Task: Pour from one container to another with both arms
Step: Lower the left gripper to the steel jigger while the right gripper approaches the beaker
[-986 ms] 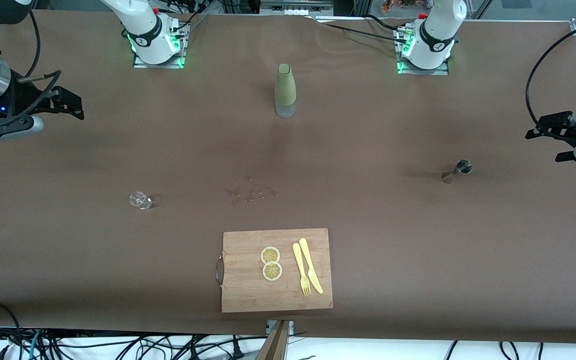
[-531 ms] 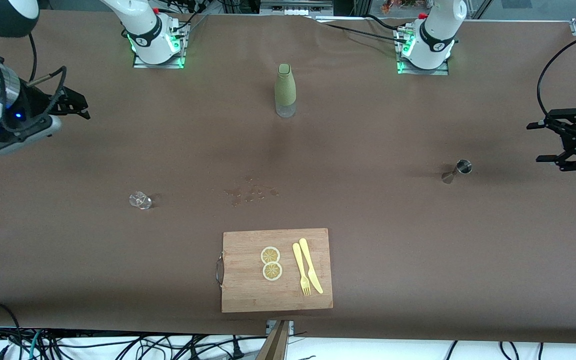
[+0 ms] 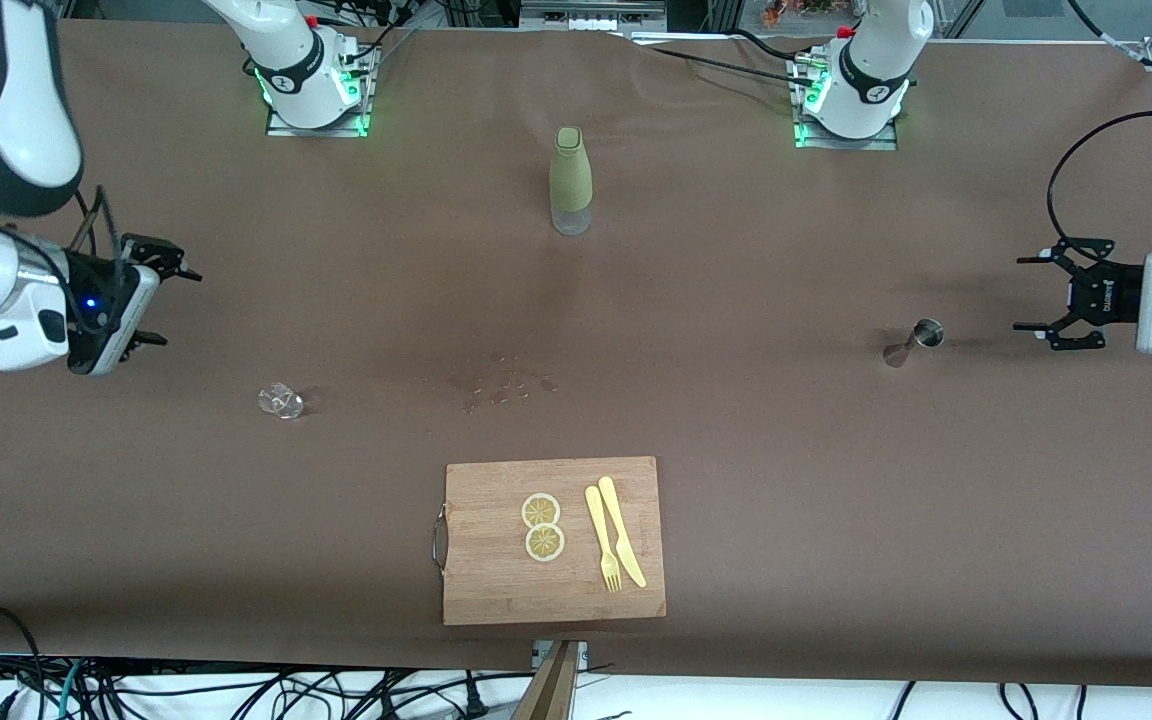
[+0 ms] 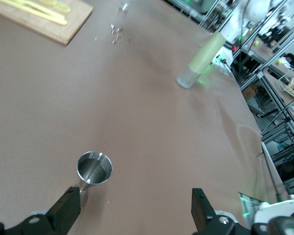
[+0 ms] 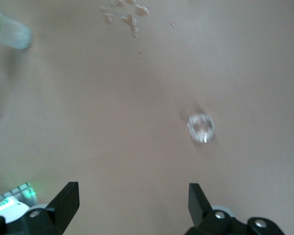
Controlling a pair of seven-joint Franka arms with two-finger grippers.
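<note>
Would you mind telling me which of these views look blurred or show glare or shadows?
Front view: sharp, evenly lit; soft shadow beside the metal cup, green glow at both arm bases. Left wrist view: the bottle is smeared. Right wrist view: soft overall, the small glass hazy with a faint shadow.

A tall green bottle with a clear base (image 3: 570,181) stood midway between the two arm bases. Nearer the front camera lay scattered droplets (image 3: 504,385), and nearer still a rectangular wooden cutting board (image 3: 496,590) carrying two round lemon slices (image 3: 542,526) beside a yellow plastic fork (image 3: 602,540) and knife (image 3: 622,531). A small clear glass (image 3: 280,401) sat toward the right arm's end, a steel jigger (image 3: 914,341) toward the left arm's end.
</note>
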